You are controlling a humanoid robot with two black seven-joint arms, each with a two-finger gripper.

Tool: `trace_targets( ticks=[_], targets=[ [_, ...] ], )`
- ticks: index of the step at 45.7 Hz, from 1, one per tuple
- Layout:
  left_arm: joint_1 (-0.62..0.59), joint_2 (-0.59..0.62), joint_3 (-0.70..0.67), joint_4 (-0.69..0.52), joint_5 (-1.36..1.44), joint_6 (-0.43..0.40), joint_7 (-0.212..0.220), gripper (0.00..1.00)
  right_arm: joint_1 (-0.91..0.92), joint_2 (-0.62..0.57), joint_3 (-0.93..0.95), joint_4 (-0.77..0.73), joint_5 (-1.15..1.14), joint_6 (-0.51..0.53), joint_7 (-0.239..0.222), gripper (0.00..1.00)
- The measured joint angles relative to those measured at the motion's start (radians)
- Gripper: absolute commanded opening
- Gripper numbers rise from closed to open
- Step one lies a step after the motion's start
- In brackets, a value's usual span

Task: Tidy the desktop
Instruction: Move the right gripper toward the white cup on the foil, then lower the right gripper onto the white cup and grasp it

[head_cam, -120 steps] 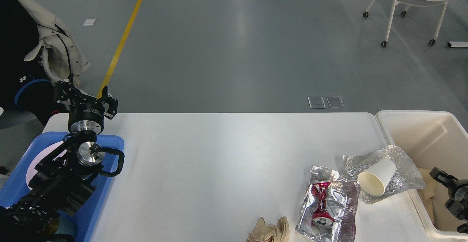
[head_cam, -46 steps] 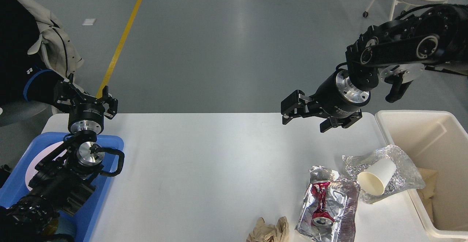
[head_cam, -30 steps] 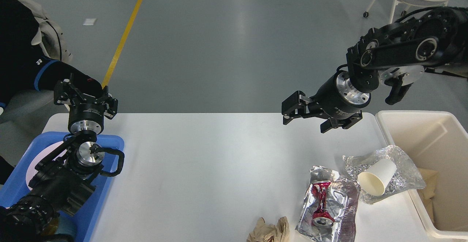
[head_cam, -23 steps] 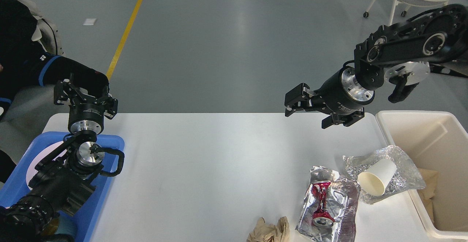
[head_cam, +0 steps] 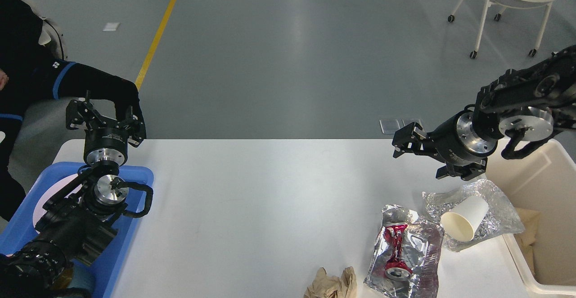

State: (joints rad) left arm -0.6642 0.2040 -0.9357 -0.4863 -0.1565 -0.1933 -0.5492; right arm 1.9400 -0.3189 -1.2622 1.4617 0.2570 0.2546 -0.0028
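Five bits of litter lie on the desktop, the wide white top that fills the lower half of the view: a paper cup on its side on a clear wrapper, a crushed red can on a foil bag, and crumpled brown paper at the near edge. All but the brown paper sit at the right end, near the cream bin. The right gripper hangs above the cup's far side, fingers spread, holding nothing. This looks like the approach to a pick, probably the cup; the next move calls for descending and closing on its wall without crushing it. The left gripper hovers released over the blue tray, with a person's dark trouser leg just behind.
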Motion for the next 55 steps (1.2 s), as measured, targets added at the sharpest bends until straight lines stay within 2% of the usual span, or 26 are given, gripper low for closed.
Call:
trace_targets(
  ticks=[8, 16, 24, 29, 36, 42, 47, 52, 55],
  targets=[
    [0.000, 0.000, 0.000, 0.000, 0.000, 0.000, 0.000, 0.98, -0.158, -0.015, -0.007, -0.010, 0.027, -0.180, -0.002, 1.00],
    [0.000, 0.000, 0.000, 0.000, 0.000, 0.000, 0.000, 0.98, -0.289, -0.044, -0.057, -0.038, 0.035, -0.251, -0.008, 1.00],
    [0.000, 0.000, 0.000, 0.000, 0.000, 0.000, 0.000, 0.98, -0.436, -0.147, -0.032, -0.075, 0.046, -0.346, -0.008, 1.00],
    [0.000, 0.000, 0.000, 0.000, 0.000, 0.000, 0.000, 0.98, -0.535, -0.200, 0.062, -0.108, 0.103, -0.417, -0.005, 1.00],
    [0.000, 0.000, 0.000, 0.000, 0.000, 0.000, 0.000, 0.98, -0.644, -0.263, 0.203, -0.161, 0.150, -0.442, -0.003, 1.00],
    [0.000, 0.000, 0.000, 0.000, 0.000, 0.000, 0.000, 0.98, -0.706, -0.281, 0.291, -0.192, 0.155, -0.464, -0.001, 1.00],
    [0.000, 0.000, 0.000, 0.000, 0.000, 0.000, -0.001, 0.98, -0.782, -0.285, 0.380, -0.230, 0.156, -0.538, 0.000, 1.00],
    [0.000, 0.000, 0.000, 0.000, 0.000, 0.000, -0.001, 0.98, -0.824, -0.285, 0.423, -0.249, 0.156, -0.585, 0.000, 0.95],
    [0.000, 0.000, 0.000, 0.000, 0.000, 0.000, -0.001, 0.98, -0.837, -0.285, 0.439, -0.255, 0.156, -0.597, 0.000, 0.78]
  ],
)
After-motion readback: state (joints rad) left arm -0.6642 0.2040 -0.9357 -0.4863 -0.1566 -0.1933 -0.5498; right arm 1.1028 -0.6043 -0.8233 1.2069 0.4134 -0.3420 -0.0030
